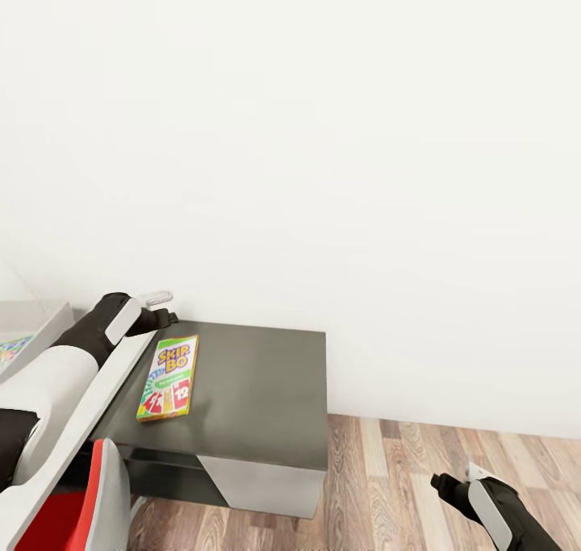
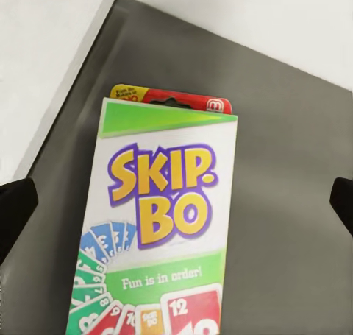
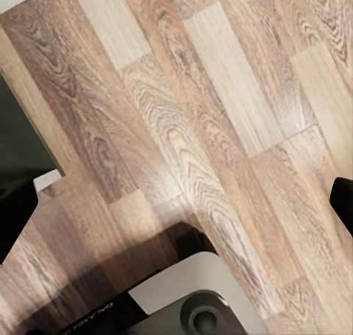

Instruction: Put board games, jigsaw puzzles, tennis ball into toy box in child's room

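Dark grey side unit (image 1: 258, 390) low and left of centre in the head view, with the Skip-Bo box (image 1: 169, 377) lying flat near its left edge, just beside the pale raised edge of the table (image 1: 113, 390) running down the lower left. Left gripper (image 1: 158, 309) hovering just past the far end of that box, at the left middle of the frame, fingers too foreshortened there to judge. Closer and clearer from the left wrist view: box (image 2: 158, 224) filling the centre and bottom, white face under a slanted green band, purple-edged yellow lettering, a green strip reading "Fun is in order!", a fan of blue and green cards at lower left, red numbered cards along the bottom edge, a red and yellow tab at its top; dark fingertips (image 2: 16, 210) at the far left and right edges, set wide apart, nothing between them touching the box. Wood-plank floor (image 1: 452, 486) at lower right of the head view, right gripper (image 1: 452, 486) hanging over it near the bottom right corner. Right wrist view adding brown planks (image 3: 206, 121), grey robot base (image 3: 198, 298) at the bottom, fingertips (image 3: 342, 202) spread to both edges, empty. Red-and-white chair (image 1: 73, 511) at bottom left.
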Robot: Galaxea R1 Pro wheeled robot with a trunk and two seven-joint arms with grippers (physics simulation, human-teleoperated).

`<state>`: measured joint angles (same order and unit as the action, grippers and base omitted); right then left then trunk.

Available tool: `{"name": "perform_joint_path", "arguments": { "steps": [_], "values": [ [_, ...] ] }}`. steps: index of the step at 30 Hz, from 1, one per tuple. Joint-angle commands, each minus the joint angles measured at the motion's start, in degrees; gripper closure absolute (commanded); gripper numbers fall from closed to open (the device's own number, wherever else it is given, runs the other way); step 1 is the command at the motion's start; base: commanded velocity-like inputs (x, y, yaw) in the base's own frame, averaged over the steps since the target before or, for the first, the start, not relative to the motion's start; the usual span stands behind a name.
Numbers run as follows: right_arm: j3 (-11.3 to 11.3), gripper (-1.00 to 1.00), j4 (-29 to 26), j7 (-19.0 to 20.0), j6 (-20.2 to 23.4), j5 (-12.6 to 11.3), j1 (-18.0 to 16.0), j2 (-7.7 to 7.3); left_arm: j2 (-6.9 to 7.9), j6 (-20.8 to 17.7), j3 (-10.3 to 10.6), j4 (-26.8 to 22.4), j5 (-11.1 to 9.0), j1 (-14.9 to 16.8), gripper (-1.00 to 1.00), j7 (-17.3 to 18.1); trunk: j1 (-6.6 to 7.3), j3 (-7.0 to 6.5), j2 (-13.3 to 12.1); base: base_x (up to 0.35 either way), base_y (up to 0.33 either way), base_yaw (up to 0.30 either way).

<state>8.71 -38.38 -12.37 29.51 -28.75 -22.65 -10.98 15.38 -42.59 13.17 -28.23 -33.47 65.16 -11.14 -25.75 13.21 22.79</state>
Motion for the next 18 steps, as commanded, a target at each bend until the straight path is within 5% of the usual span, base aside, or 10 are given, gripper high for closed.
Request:
{"name": "perform_joint_path", "arguments": {
  "steps": [1,18],
  "values": [
    [0.0,-1.0,-0.1,-0.5,0.2,-0.6,0.0,-0.02,0.1,-0.1,0.4,-0.1,-0.5,0.1,-1.0,-0.4,-0.03,0.21,0.1,0.0,0.0,0.0],
    [0.0,-1.0,-0.1,-0.4,0.2,-0.6,0.0,-0.13,0.03,0.1,0.5,-0.1,-0.1,0.1,-1.0,-0.3,-0.03,1.81,0.1,0.0,0.0,0.0]
  ]
}}
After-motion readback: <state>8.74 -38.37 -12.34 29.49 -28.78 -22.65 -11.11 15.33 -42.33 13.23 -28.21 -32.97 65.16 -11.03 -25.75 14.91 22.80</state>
